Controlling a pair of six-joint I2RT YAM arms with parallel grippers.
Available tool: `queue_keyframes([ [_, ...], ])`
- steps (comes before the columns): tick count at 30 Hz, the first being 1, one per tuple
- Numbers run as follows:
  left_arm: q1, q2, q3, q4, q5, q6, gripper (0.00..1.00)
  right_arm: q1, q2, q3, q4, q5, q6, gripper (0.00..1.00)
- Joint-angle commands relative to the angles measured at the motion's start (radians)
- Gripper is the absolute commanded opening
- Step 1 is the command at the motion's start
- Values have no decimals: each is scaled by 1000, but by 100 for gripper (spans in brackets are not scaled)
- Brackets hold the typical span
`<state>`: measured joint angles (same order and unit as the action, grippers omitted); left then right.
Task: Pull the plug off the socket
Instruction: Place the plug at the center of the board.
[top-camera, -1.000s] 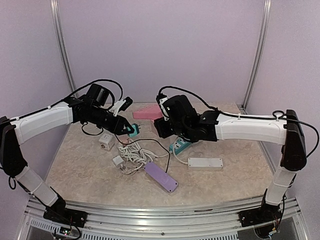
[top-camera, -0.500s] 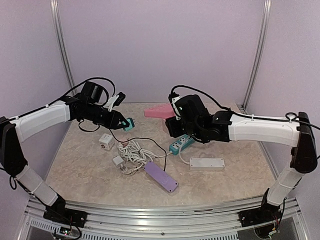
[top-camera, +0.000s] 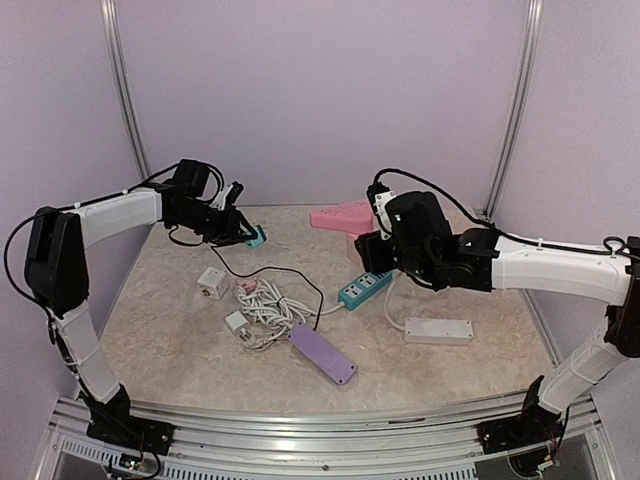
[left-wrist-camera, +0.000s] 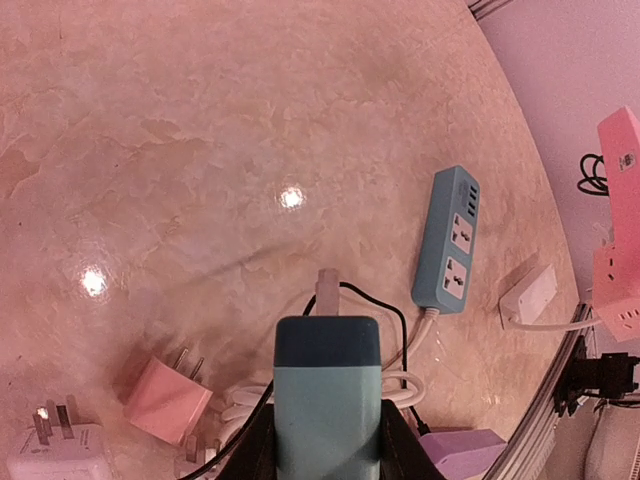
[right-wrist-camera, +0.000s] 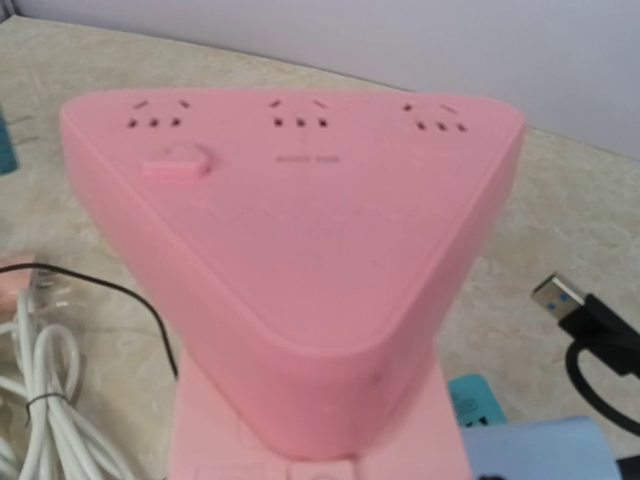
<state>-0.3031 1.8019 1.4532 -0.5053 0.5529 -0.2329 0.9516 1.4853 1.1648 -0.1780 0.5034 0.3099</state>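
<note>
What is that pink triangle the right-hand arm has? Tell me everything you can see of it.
The pink socket block is a flat triangle with rounded corners, smooth plastic by the look. Along one edge its top face has three groups of small socket holes, all empty, plus a round raised button near one corner and faint lettering too small to read. It sits at the tip of the right end effector, apparently gripped and raised off the table.

teal plug (left-wrist-camera: 328, 400): lower end cut by frame edge | pink socket (right-wrist-camera: 300, 250): base cut off | white adapter (left-wrist-camera: 55, 455): partly cropped
</note>
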Motion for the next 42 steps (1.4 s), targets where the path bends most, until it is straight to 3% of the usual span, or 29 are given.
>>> queue_keyframes([
  [1, 12, 78, 45, -31, -12, -18, 2, -1, -76, -11, 143, 8, -2, 0],
  [11, 60, 189, 45, -47, -32, -3, 8, -2, -83, -38, 175, -27, -6, 0],
  [18, 69, 220, 48, -52, -16, -6, 29, -2, -74, -43, 175, -39, -7, 0],
  [31, 77, 207, 39, -45, -41, -16, 59, -2, -89, -56, 199, -51, -16, 0],
  [42, 88, 57, 0, -6, -125, 5, 84, -1, -132, -122, 310, -138, -96, 0],
])
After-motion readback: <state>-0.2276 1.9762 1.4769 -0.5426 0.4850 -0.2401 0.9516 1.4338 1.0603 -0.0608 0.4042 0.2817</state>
